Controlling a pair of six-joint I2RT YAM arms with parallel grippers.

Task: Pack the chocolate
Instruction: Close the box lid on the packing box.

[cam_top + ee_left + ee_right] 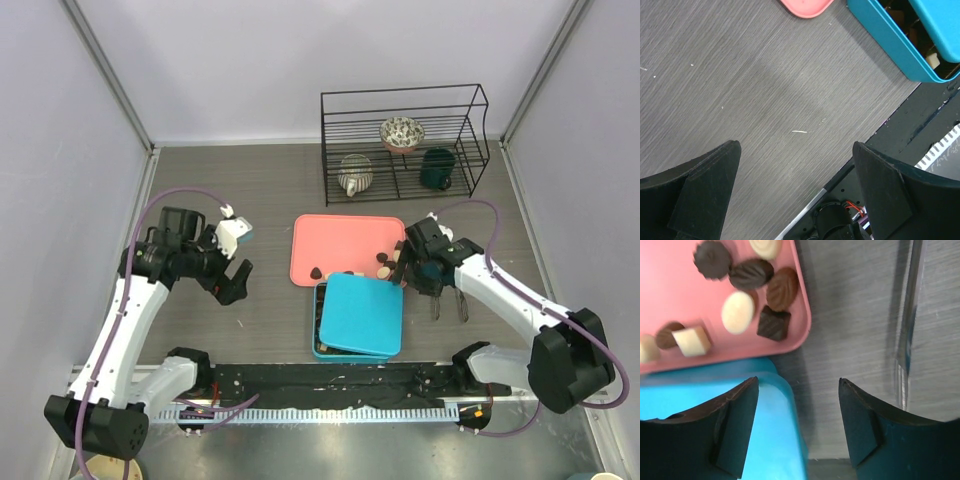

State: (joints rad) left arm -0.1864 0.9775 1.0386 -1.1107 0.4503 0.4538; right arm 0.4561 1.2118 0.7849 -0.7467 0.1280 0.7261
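Overhead, the teal lid (362,314) lies askew over the teal compartment box (319,322), so small chocolate pieces (382,259) from the pink plastic tray (340,240) could land on it. The left wrist shows the left gripper (795,145) spread empty over grey table (740,75). The right wrist shows the right gripper (798,382), also spread empty, near the tray's moulded dark, brown and cream pieces.

free: bare table (220,190) left of pink tray (335,245) | blocked: teal lid (362,315) over box (318,322); wire rack (360,125) behind
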